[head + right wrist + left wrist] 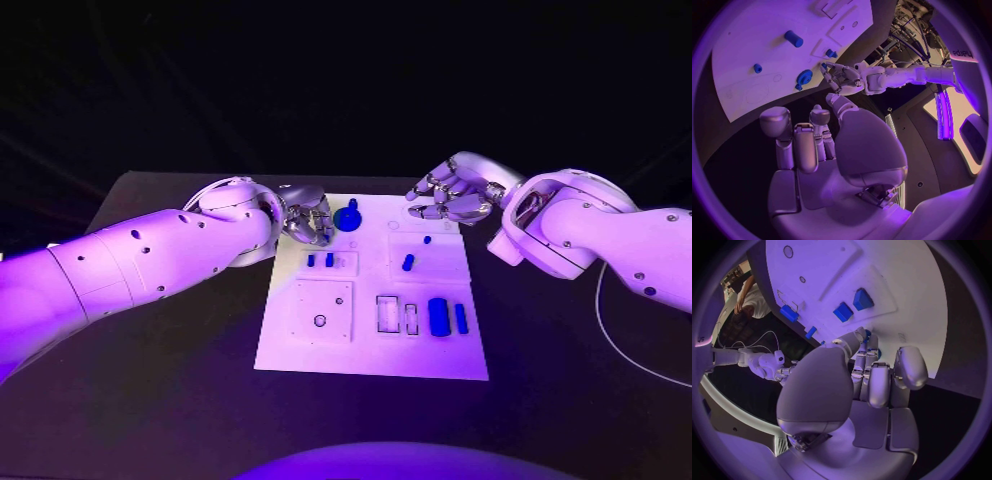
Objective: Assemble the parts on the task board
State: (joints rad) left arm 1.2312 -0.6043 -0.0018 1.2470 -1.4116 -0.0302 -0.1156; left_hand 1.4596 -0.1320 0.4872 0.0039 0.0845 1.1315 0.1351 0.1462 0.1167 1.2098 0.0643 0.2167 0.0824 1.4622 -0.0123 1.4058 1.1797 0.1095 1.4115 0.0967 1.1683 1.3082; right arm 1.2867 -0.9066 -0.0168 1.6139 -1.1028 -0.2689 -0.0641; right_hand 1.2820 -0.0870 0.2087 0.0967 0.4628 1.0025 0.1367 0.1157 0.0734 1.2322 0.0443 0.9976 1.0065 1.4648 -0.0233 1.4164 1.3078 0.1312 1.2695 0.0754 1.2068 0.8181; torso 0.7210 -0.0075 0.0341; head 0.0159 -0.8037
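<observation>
the black bench [173, 400] carries the white task board [372, 350], a long plate running away from the robot, set square between the two arms so either hand can reach it.

the left hand [306, 222] sits at the board's far left edge, its fingers [859, 347] curled in toward a round blue part [348, 217]. in the left wrist view the fingertips hold a small blue piece, clear of that part. the right hand [454, 195] hovers over the far right corner with its fingers [795, 145] bent inward and nothing between them, likely waiting its turn.

the round blue part, knob-like with a short stem pointing up and away, stands near the far end of the board, just beside the left fingers. at the near end a larger blue block [437, 314] and a slimmer blue bar [462, 318] lie side by side, long axes running along the board's length, next to open rectangular slots, which suggests they are staged to go in. a small blue peg [408, 263] lies mid-board on the right. two short blue pieces [319, 260] stand together in a recess on the left, apparently already seated.
</observation>
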